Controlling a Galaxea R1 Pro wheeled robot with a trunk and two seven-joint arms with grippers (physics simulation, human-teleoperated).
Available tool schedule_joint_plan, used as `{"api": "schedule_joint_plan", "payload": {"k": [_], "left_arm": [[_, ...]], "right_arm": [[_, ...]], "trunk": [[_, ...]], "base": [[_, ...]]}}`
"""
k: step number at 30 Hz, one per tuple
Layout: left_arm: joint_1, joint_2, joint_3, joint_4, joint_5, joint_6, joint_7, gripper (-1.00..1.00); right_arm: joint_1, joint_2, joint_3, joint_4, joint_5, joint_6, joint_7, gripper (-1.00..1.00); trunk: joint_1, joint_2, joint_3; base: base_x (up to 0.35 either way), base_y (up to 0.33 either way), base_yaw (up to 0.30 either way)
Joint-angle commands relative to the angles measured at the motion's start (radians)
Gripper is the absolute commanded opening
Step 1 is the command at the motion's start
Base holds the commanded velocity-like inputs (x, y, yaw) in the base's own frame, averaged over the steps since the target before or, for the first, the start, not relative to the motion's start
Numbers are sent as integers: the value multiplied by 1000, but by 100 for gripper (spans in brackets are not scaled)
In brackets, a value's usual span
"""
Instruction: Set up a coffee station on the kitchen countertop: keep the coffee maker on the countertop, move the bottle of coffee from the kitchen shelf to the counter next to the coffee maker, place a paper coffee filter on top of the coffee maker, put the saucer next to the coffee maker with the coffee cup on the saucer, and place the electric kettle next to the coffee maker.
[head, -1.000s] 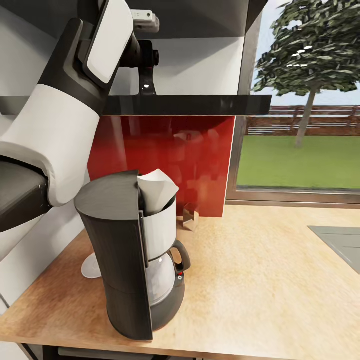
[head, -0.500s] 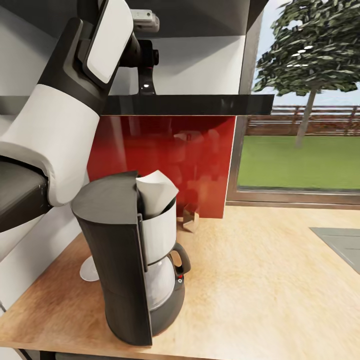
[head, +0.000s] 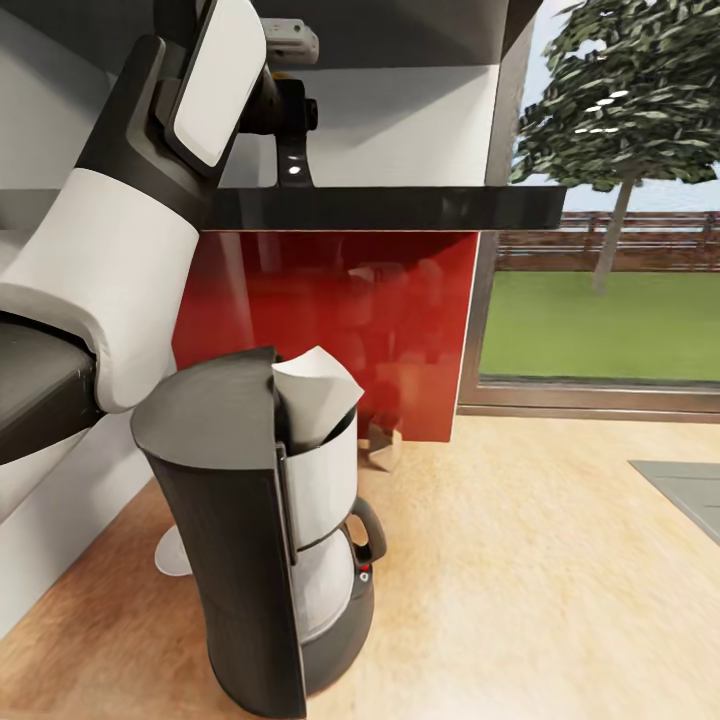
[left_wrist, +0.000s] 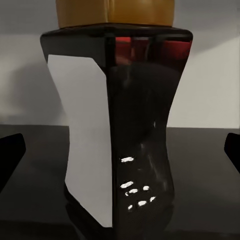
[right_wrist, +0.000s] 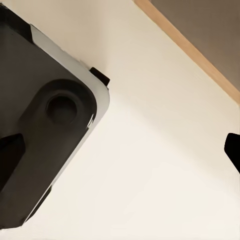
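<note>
Coffee maker (head: 262, 530) on wood countertop (head: 540, 580), red backsplash (head: 340, 320)

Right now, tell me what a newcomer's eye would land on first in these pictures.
The tall black coffee maker stands up front on the wood countertop, with a glossy red backsplash behind it. The left wrist view looks straight at the dark bottle of coffee standing on the black shelf, between the left gripper's open fingertips.

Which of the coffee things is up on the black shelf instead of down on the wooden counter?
The bottle of coffee, dark with a gold cap, stands on the kitchen shelf. The coffee maker, paper coffee filter and saucer sit on the kitchen countertop.
</note>
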Motion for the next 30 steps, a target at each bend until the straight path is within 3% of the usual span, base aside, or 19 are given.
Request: {"api": "schedule_joint_plan", "payload": {"k": [1,19,23,25,30], "left_arm": [[-1,0,-3,0,10,1,10,100],[-1,1,-3,0,10,1,9,100],[-1,1,-3,0,10,1,9,100],[-1,1,-3,0,10,1,9,100],[-1,0,-3,0,10,1,9,100]], "right_arm": [[3,0,8,3,-7,-7,1,100],[48,1,9,2,0,-9,0,100],[59,1,8,2,53,-9,-1,100],[63,1,8,2,104,-9,-2,100],[64,0,7,2,117,-9,-2,100]], "trunk": [[0,-1,-1],[0,-1,-1],[0,-1,-1],[0,-1,-1],[0,-1,-1]], "base": [[67,40,0],[31,16,0],[85,48,0],[28,15,0],[64,29,0]]}}
